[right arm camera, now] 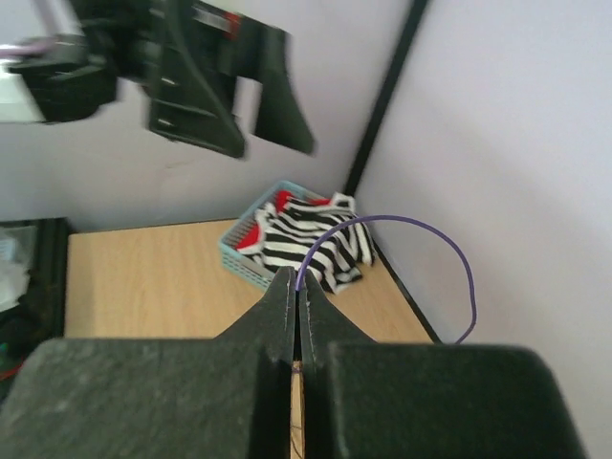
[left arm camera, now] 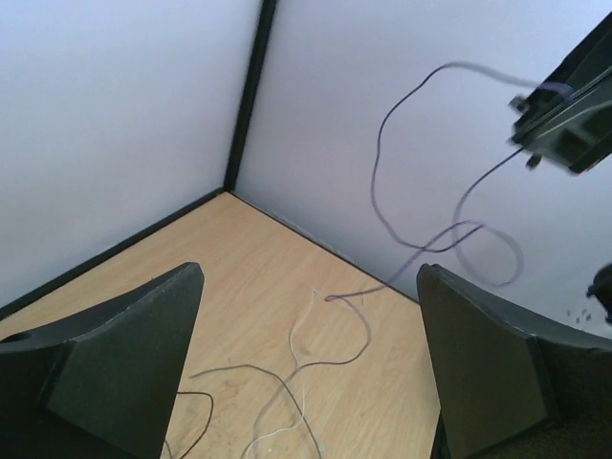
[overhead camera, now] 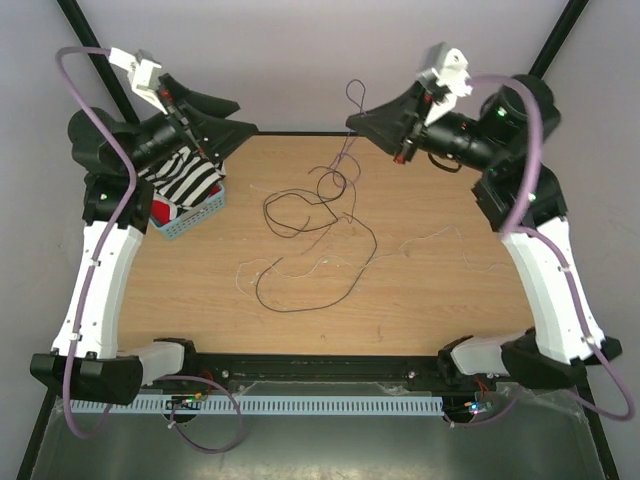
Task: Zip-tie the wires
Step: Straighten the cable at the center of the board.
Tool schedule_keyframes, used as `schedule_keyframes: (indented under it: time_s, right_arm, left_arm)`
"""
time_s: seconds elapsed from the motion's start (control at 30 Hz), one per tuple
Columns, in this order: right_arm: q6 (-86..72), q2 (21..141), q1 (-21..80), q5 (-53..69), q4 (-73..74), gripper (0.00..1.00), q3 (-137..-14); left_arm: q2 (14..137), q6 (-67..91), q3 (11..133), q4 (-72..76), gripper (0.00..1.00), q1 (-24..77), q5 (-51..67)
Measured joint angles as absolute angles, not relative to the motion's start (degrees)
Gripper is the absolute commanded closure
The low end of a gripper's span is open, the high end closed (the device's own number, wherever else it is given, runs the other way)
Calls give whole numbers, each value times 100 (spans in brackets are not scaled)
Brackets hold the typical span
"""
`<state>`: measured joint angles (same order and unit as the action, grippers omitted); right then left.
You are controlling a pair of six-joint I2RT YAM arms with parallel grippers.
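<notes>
Bolted at the near edge, the white-and-black left arm (overhead camera: 100, 270) and right arm (overhead camera: 550, 285) reach up either side of the light wooden counter (overhead camera: 180, 310), each carrying a thick purple cable (overhead camera: 59, 70). At the far left corner of the counter sits a small blue mesh basket (overhead camera: 200, 220). It holds a black-and-white striped cloth (overhead camera: 185, 175) with something red beside it. Above that corner hangs the black left claw (overhead camera: 245, 117), its two fingers spread wide with nothing between them; in its wrist view the gap frames bare wood and a few strands. Opposite, above the far edge, the black right claw (overhead camera: 352, 121) has its fingers pressed together, pinching one thin purplish strand that curls in a loop over the fingertips. That strand belongs to the loose tangle of thin, floppy wires (overhead camera: 340, 182), dark with a few pale threads, which sprawls across the middle of the counter between the arms. From the pinch the strand hangs down to the heap lying on the wood.
</notes>
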<state>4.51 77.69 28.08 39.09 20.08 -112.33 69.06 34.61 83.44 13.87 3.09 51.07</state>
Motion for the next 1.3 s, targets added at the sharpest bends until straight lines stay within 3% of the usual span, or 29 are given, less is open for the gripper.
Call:
schedule_keyframes:
  time_s: [0.37,0.77,1.0,1.07,1.2,1.3]
  right_arm:
    - [-281,6523,2810,5870,965,97,-10167]
    - [-1291,6206,2808,6462,-336,96,-9395]
    - [-1494,6204,2810,6539,-642,97,-9188]
    - [-1527,6198,2808,6536,-753,97,-9091]
    - [-1566,6195,2808,6530,-864,96,-8888]
    - [-1555,6198,2808,6497,-873,96,-8781]
  left_arm:
    - [6630,2244,8029,1614,1,2163,5142]
    - [6879,1804,8038,1772,2,3256,4939]
    - [7463,1712,8191,1809,22,3424,4792]
    - [7660,1712,8274,1831,36,3505,4794]
    - [7924,1723,8401,1872,79,3616,4792]
    - [7953,1684,8407,1883,95,3634,4748]
